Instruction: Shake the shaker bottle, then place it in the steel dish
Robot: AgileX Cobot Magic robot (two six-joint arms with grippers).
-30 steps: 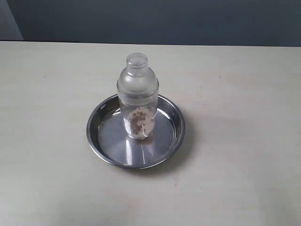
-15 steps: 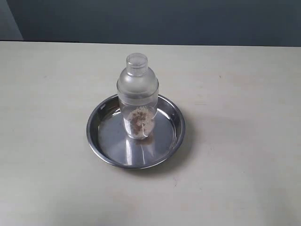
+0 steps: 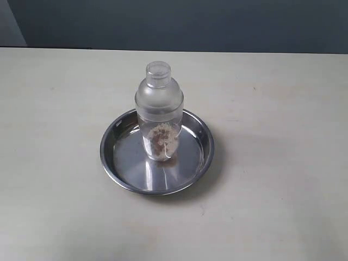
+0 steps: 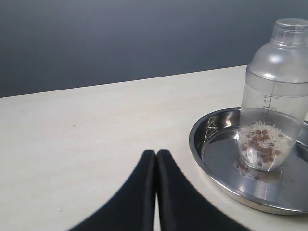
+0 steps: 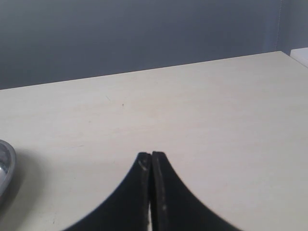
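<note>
You have the shaker bottle [image 3: 159, 111] standing upright roughly in the middle of the steel dish [image 3: 126, 166], with nothing holding it, so the placing looks done. The left gripper [image 4: 156, 154] sits well above the surface [image 3: 272, 190] just outside the dish's rim, its fingers pressed together on nothing. The right gripper [image 5: 151, 155] is further out from the dish, and its fingers are likewise closed tip to tip and empty. If you take the bottle up again, expect it to be light: thin, fairly stiff plastic with only a small heap of grains [image 4: 260, 144] at the bottom. The smooth wall will probably be slippery, and the narrow foot may skate on the dish's polished floor. Grip the straight body below the domed shoulder, not the small cap, which could come loose. The left wrist view shows you the mixed brown and pale grains and the printed measuring marks [image 4: 267, 103], which the exterior view blurs. The exterior view alone shows the whole dish, but neither gripper. The right wrist view catches only a sliver of the dish's rim and no bottle.
</note>
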